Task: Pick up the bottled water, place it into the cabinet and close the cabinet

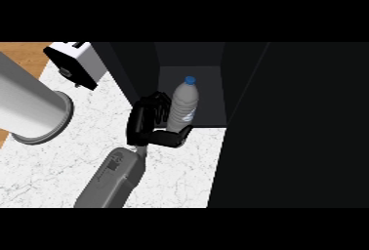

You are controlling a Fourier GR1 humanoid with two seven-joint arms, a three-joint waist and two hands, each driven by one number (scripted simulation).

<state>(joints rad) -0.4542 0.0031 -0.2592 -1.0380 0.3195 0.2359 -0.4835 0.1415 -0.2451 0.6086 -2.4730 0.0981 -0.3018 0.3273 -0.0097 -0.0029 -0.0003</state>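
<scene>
The bottled water [184, 100], clear with a blue cap, stands roughly upright at the front of the open dark cabinet [205, 66], its base near the shelf's front edge. My left hand [146, 122] is beside it on the left, with the fingers curled along its left side and the thumb hooked round its lower end. The grey forearm [112, 180] comes up from the lower edge. The bottle's lower part is partly hidden by the hand. My right hand does not show.
The cabinet's wide dark door [296, 127] stands open and fills the right side of the view. A large white cylinder [29, 110] stands upright at the left on the marble counter [79, 156]. A white and black appliance [75, 63] sits at the back left.
</scene>
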